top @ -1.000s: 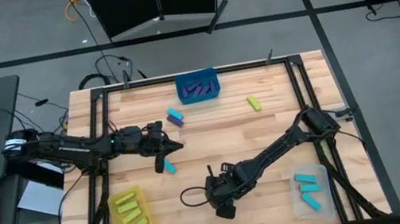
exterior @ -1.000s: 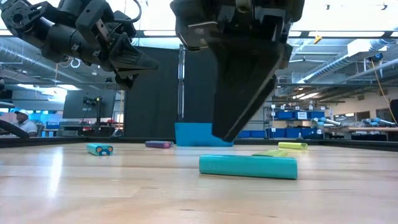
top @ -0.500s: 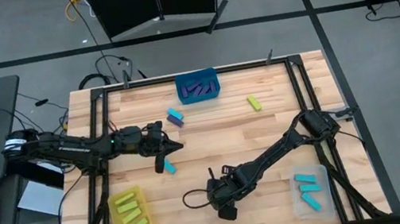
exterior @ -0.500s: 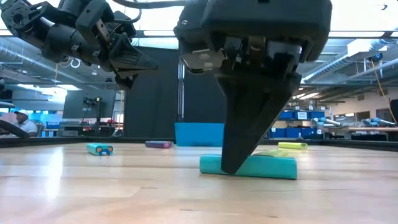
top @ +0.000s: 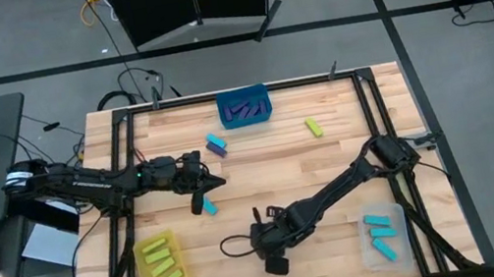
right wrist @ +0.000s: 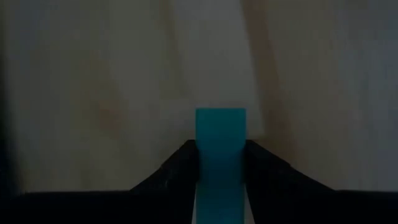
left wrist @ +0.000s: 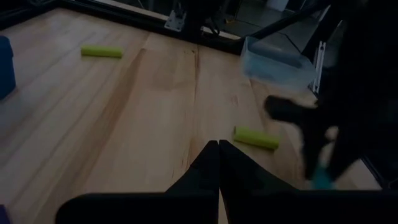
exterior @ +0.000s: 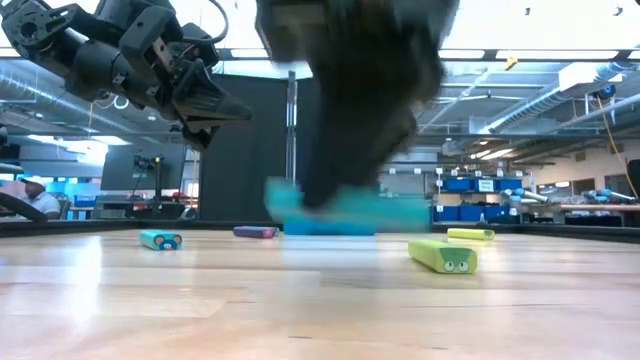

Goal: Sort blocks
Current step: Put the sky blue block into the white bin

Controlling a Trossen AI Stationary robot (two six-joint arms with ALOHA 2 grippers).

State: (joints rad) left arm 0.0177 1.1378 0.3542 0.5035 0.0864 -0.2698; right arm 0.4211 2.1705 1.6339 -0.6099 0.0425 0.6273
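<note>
right gripper (right wrist: 221, 165): clamped on cyan block (right wrist: 220, 134), bench 6 o'clock; block: light, stiff, smooth, best pinched mid-length; left gripper (top: 217, 180): together, 9 o'clock

The table (top: 262, 171) is pale blond wood with darker grain streaks, set in a black frame. Both arms are dark, near black. The block (right wrist: 220, 146) between the right gripper's (right wrist: 221, 163) black fingers is cyan. A lime yellow-green block (exterior: 443, 256) lies on the wood, another (top: 314, 127) farther back. The far bin (top: 244, 107) is blue with purple blocks inside. The yellow bin (top: 162, 264) carries lime bars; the clear bin (top: 384, 233) carries cyan ones. A cyan and purple pair (top: 216, 144) sits beside the blue bin.
</note>
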